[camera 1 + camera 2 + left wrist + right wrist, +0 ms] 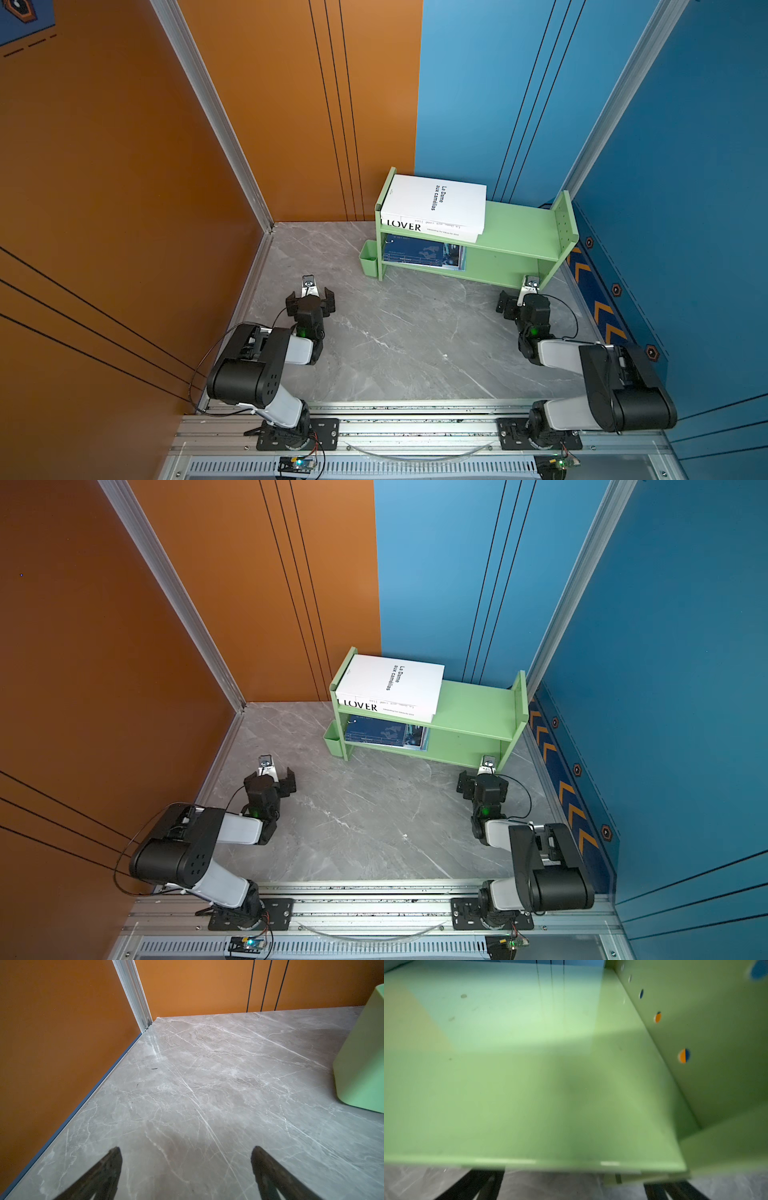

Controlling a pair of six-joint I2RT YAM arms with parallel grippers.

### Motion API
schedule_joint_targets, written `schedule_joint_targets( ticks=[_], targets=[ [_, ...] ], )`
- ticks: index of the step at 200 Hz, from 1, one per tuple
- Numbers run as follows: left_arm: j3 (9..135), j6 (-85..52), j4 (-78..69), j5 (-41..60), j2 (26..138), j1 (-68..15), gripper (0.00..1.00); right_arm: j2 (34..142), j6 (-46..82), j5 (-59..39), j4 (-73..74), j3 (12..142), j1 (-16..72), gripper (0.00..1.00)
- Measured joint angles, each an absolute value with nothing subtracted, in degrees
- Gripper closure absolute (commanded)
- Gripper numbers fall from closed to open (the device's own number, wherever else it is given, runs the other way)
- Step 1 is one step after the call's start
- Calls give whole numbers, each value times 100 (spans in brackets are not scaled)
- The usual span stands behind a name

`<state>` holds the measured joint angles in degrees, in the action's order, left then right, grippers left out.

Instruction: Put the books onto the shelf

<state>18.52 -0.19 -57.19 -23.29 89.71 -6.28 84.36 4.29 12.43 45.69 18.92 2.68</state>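
I am holding my left hand spread wide and empty, hovering low over the grey marble-patterned surface, well apart from everything. My right hand is likewise spread wide with nothing in it, sitting just beside the front foot of the small light-green wooden two-tier shelf.

The books are lying on the shelf, all at its left end. A large, thick white book with black lettering is resting flat on a second thick white book lettered LOVER on the upper tier. Flat teal and navy books are lying on the lower tier. No book is showing on the surface, so I am judging the task as good as done.

The likeliest trouble is my right hand. It is so near the shelf's perforated upright side panel that a careless swing could knock the rack, which looks light. The white stack seems to be jutting slightly past the front edge of the upper tier, so a jolt might slide it off; its covers look smooth and the painted wood is slick and faintly glossy.

A little square green cup is hanging at the shelf's left side, and my left hand could clip it when moving.
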Motion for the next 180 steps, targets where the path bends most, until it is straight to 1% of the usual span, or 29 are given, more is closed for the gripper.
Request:
schedule_joint_targets(
  ticks=[17,51,87,180],
  targets=[
    [1855,-16,-5719,-2331,8971,-628,2,8748,375,1293,4936,1892,263,0],
    [1883,-21,-5697,-2287,8971,-589,2,8774,386,1127,4917,1990,154,0],
    [1968,-121,-5592,-2071,8971,-298,2,8777,384,947,4915,2047,73,0],
    [1968,-128,-5566,-2012,8971,-399,2,8777,384,1011,4908,2051,102,0]
  ],
)
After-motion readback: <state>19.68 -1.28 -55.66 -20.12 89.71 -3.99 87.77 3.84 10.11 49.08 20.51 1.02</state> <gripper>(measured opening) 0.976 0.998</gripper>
